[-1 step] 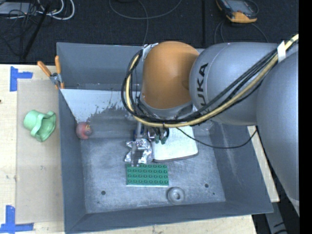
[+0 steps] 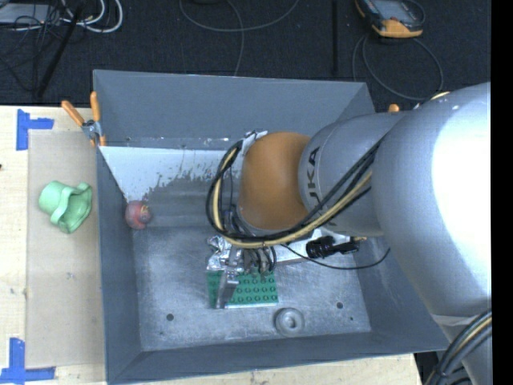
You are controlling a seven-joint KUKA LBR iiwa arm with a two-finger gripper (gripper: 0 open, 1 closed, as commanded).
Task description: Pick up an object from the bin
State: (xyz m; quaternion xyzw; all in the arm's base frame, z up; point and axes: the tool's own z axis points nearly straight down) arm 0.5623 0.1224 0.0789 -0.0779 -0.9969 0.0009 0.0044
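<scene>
One small reddish ball sat at the left wall of the grey metal bin. One flat green studded plastic plate lay mid-floor, with the gripper down at its left edge. Grip state: couldn't tell.

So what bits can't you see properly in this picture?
Camera view: the top edge of the green studded plate is hidden under the gripper.
Camera view: the right side of the bin is covered by the robot arm.
Camera view: the small reddish round thing by the left wall is too small to tell what it is.
</scene>
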